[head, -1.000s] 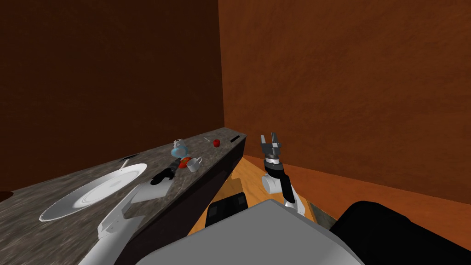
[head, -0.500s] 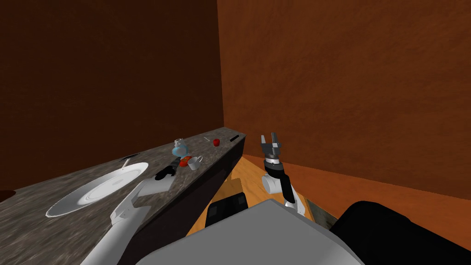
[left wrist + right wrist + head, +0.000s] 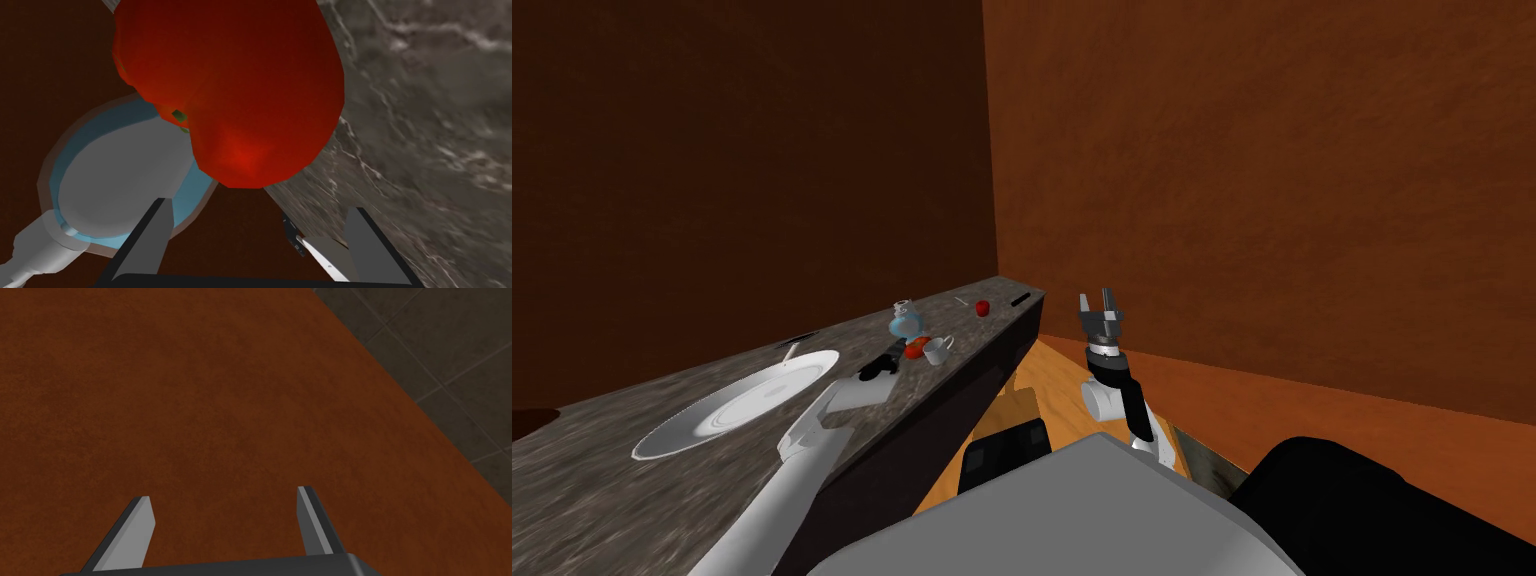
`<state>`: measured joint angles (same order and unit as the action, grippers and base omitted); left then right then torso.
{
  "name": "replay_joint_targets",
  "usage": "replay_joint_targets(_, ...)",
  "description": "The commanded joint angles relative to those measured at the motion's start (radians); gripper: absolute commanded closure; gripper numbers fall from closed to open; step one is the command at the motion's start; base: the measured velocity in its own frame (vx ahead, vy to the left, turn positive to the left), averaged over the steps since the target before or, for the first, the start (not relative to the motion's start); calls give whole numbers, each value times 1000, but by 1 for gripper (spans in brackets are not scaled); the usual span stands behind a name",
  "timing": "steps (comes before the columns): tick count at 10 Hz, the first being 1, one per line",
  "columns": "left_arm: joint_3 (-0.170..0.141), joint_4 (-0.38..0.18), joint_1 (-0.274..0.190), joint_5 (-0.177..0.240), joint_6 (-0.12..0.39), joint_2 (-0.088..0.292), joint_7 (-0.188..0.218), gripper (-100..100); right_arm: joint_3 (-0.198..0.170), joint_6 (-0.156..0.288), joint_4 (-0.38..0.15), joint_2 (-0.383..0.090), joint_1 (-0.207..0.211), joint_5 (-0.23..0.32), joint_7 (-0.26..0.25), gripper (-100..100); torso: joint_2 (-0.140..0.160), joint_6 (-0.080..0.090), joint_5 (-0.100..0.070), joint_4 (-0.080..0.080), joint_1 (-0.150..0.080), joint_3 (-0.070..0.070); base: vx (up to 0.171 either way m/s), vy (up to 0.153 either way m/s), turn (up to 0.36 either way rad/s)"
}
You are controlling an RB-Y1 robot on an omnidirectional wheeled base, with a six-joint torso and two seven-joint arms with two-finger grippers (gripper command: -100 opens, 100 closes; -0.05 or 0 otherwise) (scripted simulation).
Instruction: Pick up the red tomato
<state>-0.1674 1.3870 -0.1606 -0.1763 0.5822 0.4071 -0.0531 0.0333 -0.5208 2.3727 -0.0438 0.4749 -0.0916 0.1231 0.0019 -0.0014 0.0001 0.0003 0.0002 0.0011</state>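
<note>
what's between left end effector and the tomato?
Left wrist view: bare gap from the open left end effector to the red tomato. A small dark-and-white item shows by one finger, depth unclear; a blue-rimmed vessel sits beside the tomato.

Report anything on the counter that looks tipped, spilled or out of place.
Nothing is plainly spilled or broken. The blue flask beside the tomato seems to lean, but the whole head view slants, so I cannot tell. The left gripper is open, just short of the tomato.
</note>
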Motion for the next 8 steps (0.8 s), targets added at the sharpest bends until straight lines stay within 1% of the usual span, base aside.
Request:
replay_joint_targets(1,-25,-50,-50,-26,-31,-7,-3,-100,0,0,0,0,0,0,0,0,0,0,0,0,0,0,-61,8,-68)
replay_joint_targets(2,-25,-80,-82,-26,-31,-7,-3,-100,0,0,0,0,0,0,0,0,2,1,0,0,0,1,-85,10,-45)
replay_joint_targets(3,-25,-91,-90,-26,-31,-7,-3,-100,0,0,0,0,0,0,0,0,3,0,0,1,0,2,-51,7,6)
replay_joint_targets(5,-25,-145,-90,-26,-31,-7,-3,-100,0,0,0,0,0,0,0,0,0,0,0,0,0,0,-3,2,3)
replay_joint_targets(6,-50,-178,-144,-57,-66,-16,-5,-100,0,0,0,0,0,0,0,0,-1,0,0,0,0,-1,-64,11,-72)
replay_joint_targets(7,-50,-200,-170,-57,-66,-16,-5,-100,0,0,0,0,0,0,0,0,1,0,0,0,0,1,-88,19,-43)
replay_joint_targets(8,-50,-230,-178,-57,-66,-16,-5,-100,0,0,0,0,0,0,0,0,3,0,0,1,0,2,-47,8,4)
